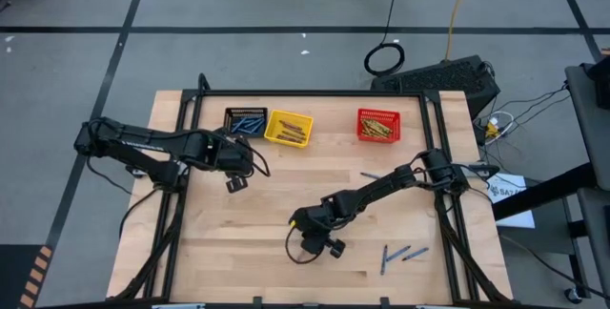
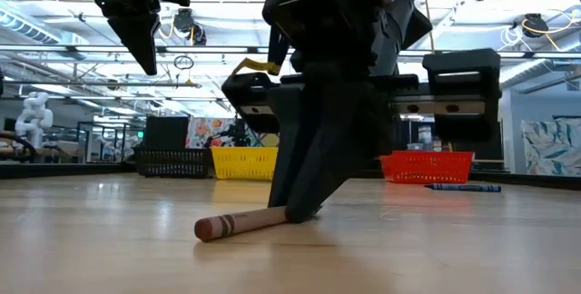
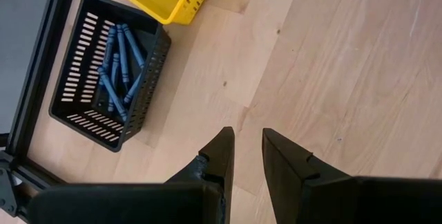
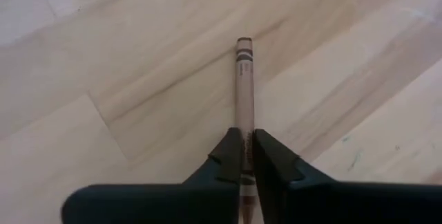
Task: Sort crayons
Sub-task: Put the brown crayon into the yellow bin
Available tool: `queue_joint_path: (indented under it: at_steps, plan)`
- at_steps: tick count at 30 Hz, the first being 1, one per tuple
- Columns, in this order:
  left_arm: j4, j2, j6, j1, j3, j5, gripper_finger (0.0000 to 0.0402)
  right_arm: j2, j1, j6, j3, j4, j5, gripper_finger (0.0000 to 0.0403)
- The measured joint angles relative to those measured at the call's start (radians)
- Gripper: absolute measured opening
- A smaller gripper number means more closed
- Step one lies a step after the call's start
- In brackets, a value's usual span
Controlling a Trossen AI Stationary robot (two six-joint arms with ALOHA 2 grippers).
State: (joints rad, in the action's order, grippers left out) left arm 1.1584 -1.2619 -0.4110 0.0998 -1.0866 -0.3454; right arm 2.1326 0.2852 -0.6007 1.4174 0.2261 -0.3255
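A tan-brown crayon [image 2: 243, 224] lies on the wooden table near its middle front, with my right gripper [image 4: 244, 156] shut on one end of it; in the high view that gripper [image 1: 297, 221] is in front of the table's centre. My left gripper [image 3: 247, 156] hangs open and holds nothing above bare wood, near the black basket [image 3: 141, 79], which holds several blue crayons [image 3: 119, 61]. A yellow basket [image 1: 289, 128] and a red basket [image 1: 378, 125] hold more crayons. Loose blue crayons [image 1: 400, 254] lie flat at the front right. My right gripper pinches the tan-brown crayon between its two fingers by the sides of one end [image 4: 244, 141]. The fingers slant down from above, roughly in line with the crayon, which runs on ahead of them. The crayon lies on the table, and its free end [image 2: 207, 229] rests on the wood.
The three baskets stand in a row along the table's far edge. One more blue crayon [image 1: 370, 175] lies right of centre. A black frame rail [image 1: 315, 93] edges the table. Bare wood [image 1: 238, 242] lies at the front left.
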Motion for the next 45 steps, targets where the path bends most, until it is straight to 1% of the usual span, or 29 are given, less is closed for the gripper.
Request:
queue_joint_path:
  at_steps: [13, 16, 23, 31, 34, 39, 42, 45]
  plan:
    - [0.000, 0.000, 0.000, 0.000, 0.000, 0.000, 0.0070, -0.001, 0.010, 0.227, 0.000, 0.004, 0.013, 0.0001]
    - [0.000, 0.000, 0.000, 0.000, 0.000, 0.000, 0.0070, -0.001, 0.011, 0.233, 0.000, 0.007, 0.013, 0.0001]
    - [0.000, 0.000, 0.005, 0.000, 0.000, 0.000, 0.0070, -0.014, 0.011, 0.181, 0.006, 0.024, 0.016, 0.0001]
    - [-0.001, 0.000, 0.000, 0.000, 0.000, 0.000, 0.0070, -0.057, 0.008, 0.168, 0.102, 0.162, 0.179, 0.0000]
    - [-0.001, 0.000, -0.003, 0.000, 0.000, 0.000, 0.0070, -0.060, 0.000, 0.167, 0.139, 0.232, 0.258, 0.0000]
    - [0.003, 0.000, -0.002, 0.000, 0.000, 0.000, 0.0070, -0.063, -0.021, 0.178, 0.209, 0.336, 0.460, 0.0000]
    - [0.009, 0.000, -0.002, 0.000, 0.000, -0.009, 0.0070, -0.063, -0.044, 0.207, 0.227, 0.366, 0.500, 0.0000]
    - [0.036, 0.000, -0.002, -0.001, 0.000, -0.057, 0.0070, -0.063, -0.074, 0.222, 0.244, 0.394, 0.508, 0.0000]
